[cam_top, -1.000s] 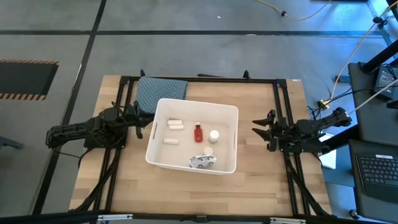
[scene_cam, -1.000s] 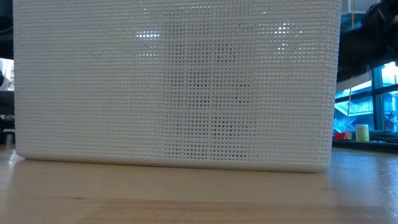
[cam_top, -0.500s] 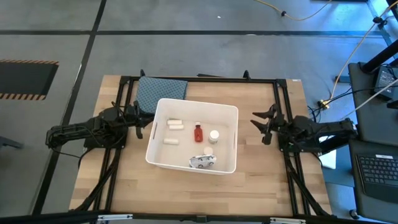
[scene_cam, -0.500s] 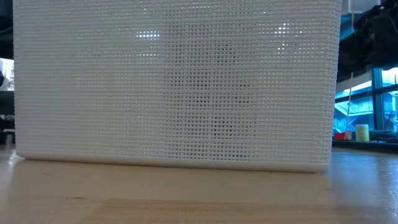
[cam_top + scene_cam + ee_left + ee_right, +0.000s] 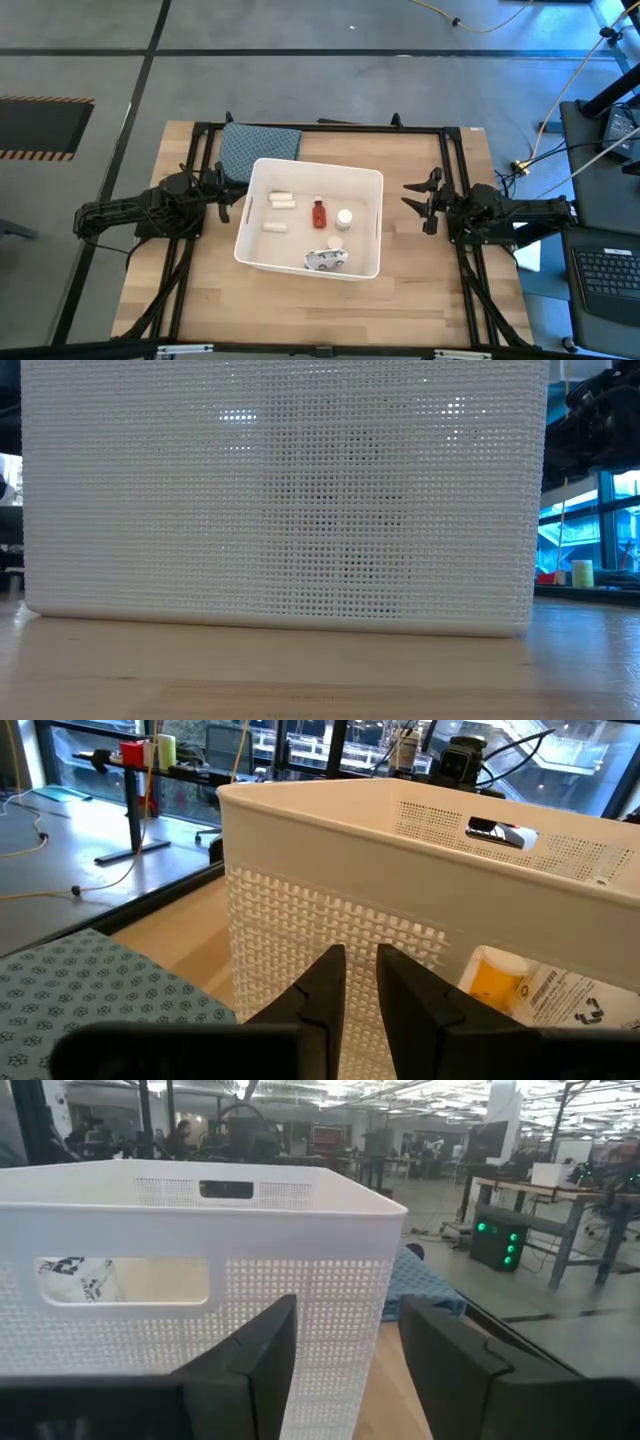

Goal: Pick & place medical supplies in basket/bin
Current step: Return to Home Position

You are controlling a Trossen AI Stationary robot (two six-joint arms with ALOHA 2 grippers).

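The white tub point(image 5: 257, 243) stands in the middle of the table and fills the low view point(image 5: 285, 500). On its floor lie three short white tubes point(image 5: 281, 199) point(image 5: 275, 227), a red-brown bottle point(image 5: 319, 214), a white round-capped bottle point(image 5: 344, 218) and a silvery packet point(image 5: 327, 260). My left gripper point(image 5: 228, 196) point(image 5: 358, 975) hovers just outside the tub's left wall, shut. My right gripper point(image 5: 417, 205) point(image 5: 345, 1350) is open, level with the tub's right wall point(image 5: 200, 1210) and a short gap away from it.
A blue-grey folded cloth point(image 5: 259, 147) lies flat at the table's far edge, behind the tub's far left corner. Black frame rails point(image 5: 455, 170) run along the table's sides under both arms. Bare wood point(image 5: 420, 290) lies near and to the right of the tub.
My right gripper has swung a little toward the table's far edge and toward the tub's right wall, staying open. The left arm, the tub and the supplies have kept still.
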